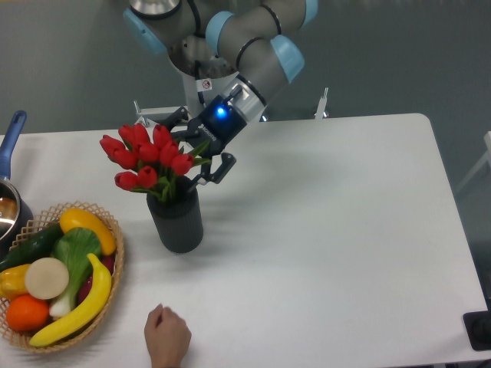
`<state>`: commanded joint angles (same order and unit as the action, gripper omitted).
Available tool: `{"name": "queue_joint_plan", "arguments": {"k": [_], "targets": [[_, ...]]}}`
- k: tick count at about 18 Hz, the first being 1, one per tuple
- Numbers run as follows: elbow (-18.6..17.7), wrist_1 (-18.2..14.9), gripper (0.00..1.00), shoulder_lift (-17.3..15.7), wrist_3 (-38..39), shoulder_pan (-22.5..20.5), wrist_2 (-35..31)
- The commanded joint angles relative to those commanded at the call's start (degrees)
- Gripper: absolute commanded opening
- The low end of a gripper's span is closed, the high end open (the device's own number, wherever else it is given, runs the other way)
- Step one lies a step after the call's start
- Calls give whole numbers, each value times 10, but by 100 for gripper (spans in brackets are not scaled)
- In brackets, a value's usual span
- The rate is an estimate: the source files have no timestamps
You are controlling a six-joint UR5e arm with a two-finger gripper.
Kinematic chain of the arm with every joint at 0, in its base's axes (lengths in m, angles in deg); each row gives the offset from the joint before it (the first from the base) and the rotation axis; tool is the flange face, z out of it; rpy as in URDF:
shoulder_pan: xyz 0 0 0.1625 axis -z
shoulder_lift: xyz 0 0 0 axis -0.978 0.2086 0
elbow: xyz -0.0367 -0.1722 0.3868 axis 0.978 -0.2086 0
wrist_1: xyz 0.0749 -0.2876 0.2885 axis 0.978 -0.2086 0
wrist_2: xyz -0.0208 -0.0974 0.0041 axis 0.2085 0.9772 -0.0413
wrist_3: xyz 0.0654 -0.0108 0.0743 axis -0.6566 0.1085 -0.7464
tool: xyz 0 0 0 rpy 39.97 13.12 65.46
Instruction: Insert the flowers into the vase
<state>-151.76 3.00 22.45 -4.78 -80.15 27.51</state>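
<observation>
The flowers are bright red buds with green leaves and stems beneath. The vase is dark grey-black and matte. The gripper is black, with a glowing blue light just behind it; the arm is grey with pale blue caps. The table is plain white against a grey-blue wall. The basket is tan woven wicker, holding yellow, green, orange and cream toy produce. The pot is dark with a blue handle.
</observation>
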Motion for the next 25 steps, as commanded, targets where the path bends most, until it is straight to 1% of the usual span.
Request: {"name": "queue_joint_plan", "arguments": {"k": [2, 3, 4, 6, 8, 9, 12, 13, 14, 16, 17, 19, 21, 23, 25], "targets": [[0, 0, 100, -9, -4, -23, -13], [3, 1, 100, -14, -4, -33, -38], [6, 1, 100, -20, -4, -43, -73], [18, 2, 100, -32, -18, -52, -172], [39, 0, 100, -31, -39, -61, -274], [48, 0, 100, -28, -40, -64, -297], [75, 2, 100, -17, -41, -96, -306], [92, 2, 100, 8, -42, -99, -307], [119, 1, 100, 31, -43, -99, -317], [182, 2, 100, 88, -43, -93, -396], [215, 1, 100, 117, -42, -78, -436], [261, 1, 100, 155, -44, -49, -498], [281, 2, 100, 184, -54, -41, -534], [291, 4, 100, 203, -77, -39, -555], [315, 4, 100, 221, -83, -40, -569]]}}
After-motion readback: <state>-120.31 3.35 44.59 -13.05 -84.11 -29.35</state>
